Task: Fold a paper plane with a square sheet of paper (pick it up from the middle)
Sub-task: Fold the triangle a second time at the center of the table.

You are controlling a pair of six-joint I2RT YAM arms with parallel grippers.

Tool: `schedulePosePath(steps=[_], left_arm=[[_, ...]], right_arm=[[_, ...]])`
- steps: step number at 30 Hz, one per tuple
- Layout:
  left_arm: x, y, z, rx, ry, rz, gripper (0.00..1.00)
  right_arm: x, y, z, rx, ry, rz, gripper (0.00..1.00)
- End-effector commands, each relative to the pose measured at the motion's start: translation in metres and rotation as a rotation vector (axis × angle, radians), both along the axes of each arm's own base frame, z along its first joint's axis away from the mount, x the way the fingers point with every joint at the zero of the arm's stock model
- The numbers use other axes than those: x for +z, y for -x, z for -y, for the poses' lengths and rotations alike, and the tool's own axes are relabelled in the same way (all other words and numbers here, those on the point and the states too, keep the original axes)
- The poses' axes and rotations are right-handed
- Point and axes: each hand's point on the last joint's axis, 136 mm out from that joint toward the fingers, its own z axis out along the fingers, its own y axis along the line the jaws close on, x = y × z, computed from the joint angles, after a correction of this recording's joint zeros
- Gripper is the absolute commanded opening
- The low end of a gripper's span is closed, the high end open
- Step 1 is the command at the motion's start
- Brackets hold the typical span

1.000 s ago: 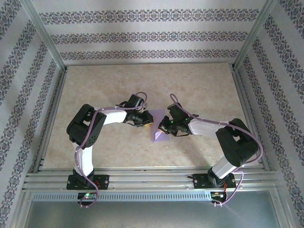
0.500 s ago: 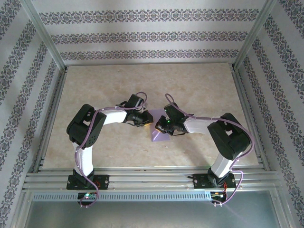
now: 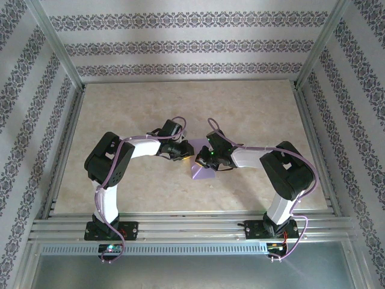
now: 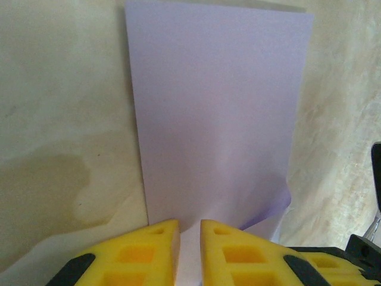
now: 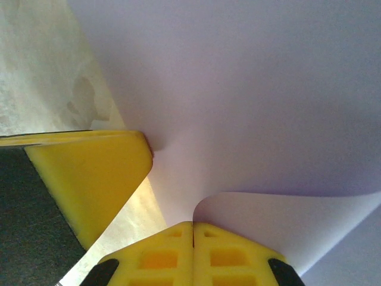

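1. The sheet of paper (image 3: 204, 173), pale lavender, lies in the middle of the counter (image 3: 252, 108), between the two arms, which reach in from either side.
2. From above, both wrists lie over the sheet's far part, and a pointed lavender piece shows just below them.
3. The left pincer (image 4: 189, 238) stands narrow. Its two yellow fingertips are a slim gap apart, and the near edge of the sheet runs up into that gap, but it is not gripping the sheet there.
4. In the left wrist view the rest of the sheet stretches away flat on the counter as a tall rectangle with clean straight edges.
5. At the sheet's near right corner in that view, a small flap curls up off the surface and shows a darker underside.
6. The right pincer (image 5: 193, 235) has its yellow tips pressed together with no gap between them.
7. The curled edge of a raised flap meets those tips, and the flap bends over toward the right above the flat part of the sheet.
8. I cannot tell whether any paper is caught between the right tips.
9. In the right wrist view, one yellow finger (image 5: 89, 173) of the left pincer touches the sheet just left of the right tips, and the paper dimples slightly at its tip.
10. The two pincers sit just beside each other at the same side of the sheet.
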Motion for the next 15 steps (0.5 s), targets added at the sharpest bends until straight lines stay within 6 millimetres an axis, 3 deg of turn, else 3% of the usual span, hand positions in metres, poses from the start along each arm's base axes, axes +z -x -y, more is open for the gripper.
schedulePosePath(steps=[1,15], left_arm=[[-0.0308,0.0154,-0.0149,0.002,-0.089,-0.086,0.19],[-0.0307,0.0156,-0.0145,0.000,-0.088,-0.086,0.19]], right_arm=[[-0.0012,-0.0011,-0.0083,0.028,-0.004,0.012,0.01],[-0.0043,-0.0004,-0.0108,0.052,-0.002,0.012,0.01]])
